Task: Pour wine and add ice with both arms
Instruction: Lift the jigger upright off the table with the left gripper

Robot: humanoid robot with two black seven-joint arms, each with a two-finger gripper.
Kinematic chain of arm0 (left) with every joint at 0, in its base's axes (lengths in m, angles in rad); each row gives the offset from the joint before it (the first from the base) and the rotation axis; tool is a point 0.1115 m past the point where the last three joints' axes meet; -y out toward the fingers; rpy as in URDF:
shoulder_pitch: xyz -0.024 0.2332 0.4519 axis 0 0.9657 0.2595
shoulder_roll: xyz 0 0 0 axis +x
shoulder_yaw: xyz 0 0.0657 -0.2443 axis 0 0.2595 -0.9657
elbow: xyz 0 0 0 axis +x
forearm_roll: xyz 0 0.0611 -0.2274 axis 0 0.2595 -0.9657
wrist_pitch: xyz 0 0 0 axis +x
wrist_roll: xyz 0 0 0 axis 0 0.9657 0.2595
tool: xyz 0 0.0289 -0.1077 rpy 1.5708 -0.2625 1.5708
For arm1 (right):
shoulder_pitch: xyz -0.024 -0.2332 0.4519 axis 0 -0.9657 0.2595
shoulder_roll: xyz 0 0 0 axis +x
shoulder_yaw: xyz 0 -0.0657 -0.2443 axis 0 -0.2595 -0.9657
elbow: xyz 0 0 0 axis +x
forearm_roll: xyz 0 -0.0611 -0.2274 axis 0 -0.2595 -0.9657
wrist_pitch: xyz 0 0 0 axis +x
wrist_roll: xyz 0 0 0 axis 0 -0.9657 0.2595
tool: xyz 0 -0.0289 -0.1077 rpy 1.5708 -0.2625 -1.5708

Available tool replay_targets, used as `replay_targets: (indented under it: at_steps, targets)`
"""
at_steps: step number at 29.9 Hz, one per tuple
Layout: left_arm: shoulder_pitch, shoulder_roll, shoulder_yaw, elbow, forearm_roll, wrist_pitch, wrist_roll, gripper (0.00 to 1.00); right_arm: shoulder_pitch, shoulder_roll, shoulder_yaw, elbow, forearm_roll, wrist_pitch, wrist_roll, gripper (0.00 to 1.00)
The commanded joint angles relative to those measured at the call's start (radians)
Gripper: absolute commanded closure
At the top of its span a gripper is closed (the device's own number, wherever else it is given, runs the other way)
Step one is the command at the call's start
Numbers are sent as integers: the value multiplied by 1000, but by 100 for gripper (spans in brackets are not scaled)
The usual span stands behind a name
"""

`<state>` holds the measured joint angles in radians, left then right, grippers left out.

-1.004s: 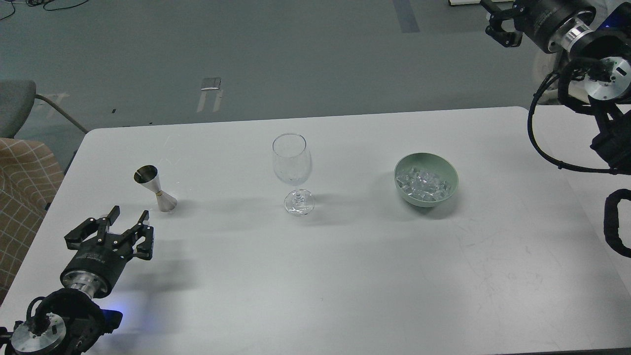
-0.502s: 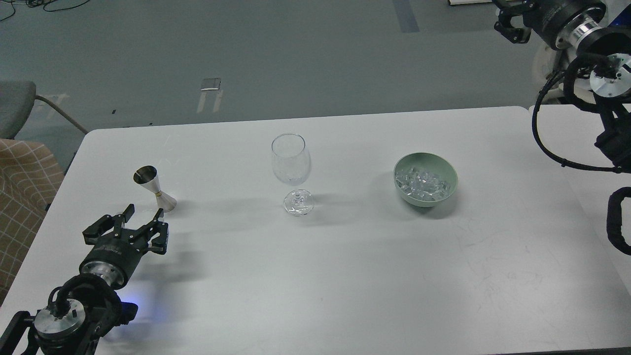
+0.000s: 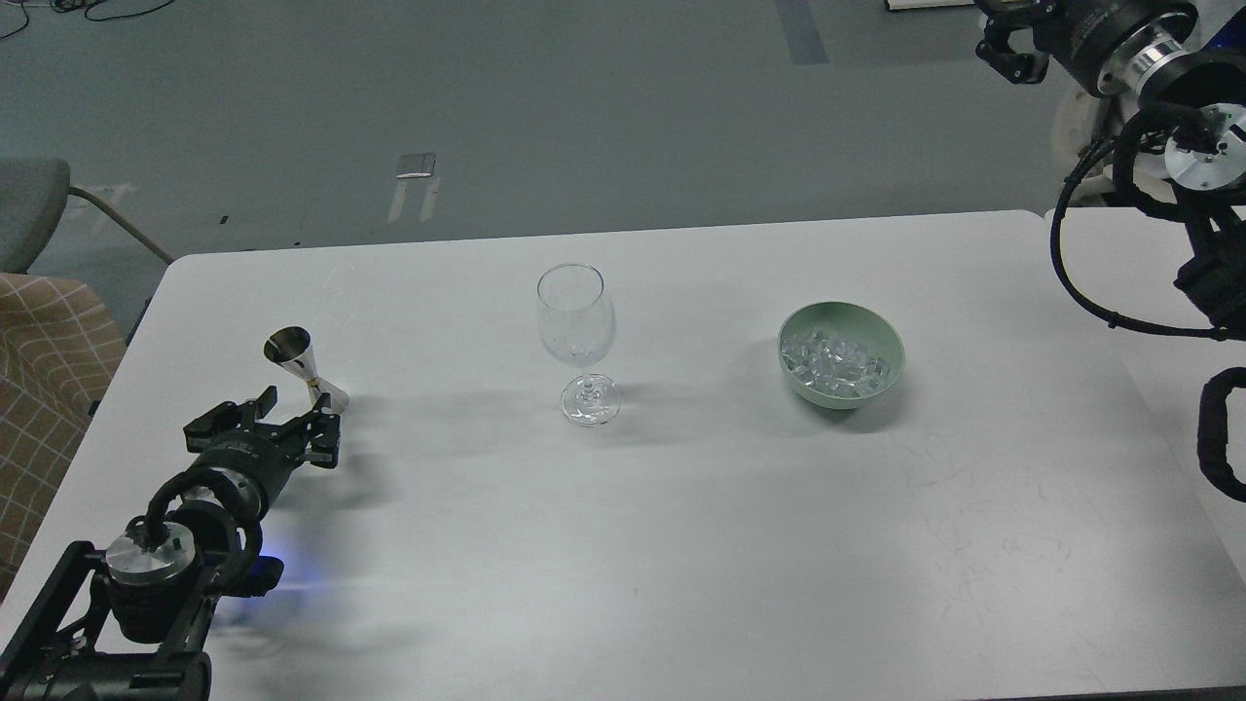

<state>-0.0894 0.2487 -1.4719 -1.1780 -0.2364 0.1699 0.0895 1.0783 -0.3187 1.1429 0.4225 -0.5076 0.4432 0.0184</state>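
Note:
A steel hourglass-shaped jigger (image 3: 304, 371) stands on the white table (image 3: 681, 545) at the left. An empty clear stemmed wine glass (image 3: 576, 331) stands upright at the middle. A pale green bowl (image 3: 891, 349) to its right holds the ice (image 3: 835, 362), several small clear cubes. My left gripper (image 3: 280, 415) is open, low over the table, just in front of the jigger's base, its fingers (image 3: 322, 428) apart from it. My right gripper (image 3: 1007, 44) is high at the top right, beyond the table; its fingers cannot be told apart.
A grey chair (image 3: 34, 209) and a checked cushion (image 3: 49, 360) stand left of the table. My right arm's black cables (image 3: 1081, 282) loop over the table's right edge. Bare floor lies beyond the table's far edge.
My left gripper has moved forward and right, from the front left corner up to the jigger's base. My right gripper has risen slightly toward the top right. Glass, bowl and jigger have not moved.

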Motion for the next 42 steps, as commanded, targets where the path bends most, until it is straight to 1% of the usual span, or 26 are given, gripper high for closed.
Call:
replay_targets:
  at_steps: [1,7,14,20,28,30,36,39,40,41,42]
  targets:
    - [-35,0,1,24,0,2,1,42,-3,0,0,1,0,0,0,0]
    - [-72,-2,2,63,0,0,3,42,-9,0,0,1,0,0,0,0]
    - [-82,-31,4,67,2,3,-2,42,-9,0,0,1,0,0,0,0]
    - [-119,-48,2,92,0,3,-1,45,-9,0,-2,2,0,2,0,0]
    - [-127,-49,1,106,0,-7,4,50,-11,-5,-2,1,0,3,0,0]
    - [-135,-49,1,126,0,-9,6,51,-11,-5,-2,2,0,5,0,0]
    - [-159,-51,1,155,0,-7,6,51,-11,-5,0,2,0,3,0,0]
    - [-165,-49,1,155,0,-9,6,56,-9,-6,0,2,0,3,0,0]
    - [-167,-49,1,155,-1,-9,6,64,-11,-6,0,2,0,5,0,0]
    - [-170,-49,1,156,-1,-9,6,69,-11,-6,-2,2,0,5,0,0]
    - [-171,-49,1,158,-1,-10,6,72,-11,-6,-2,2,0,3,0,0]
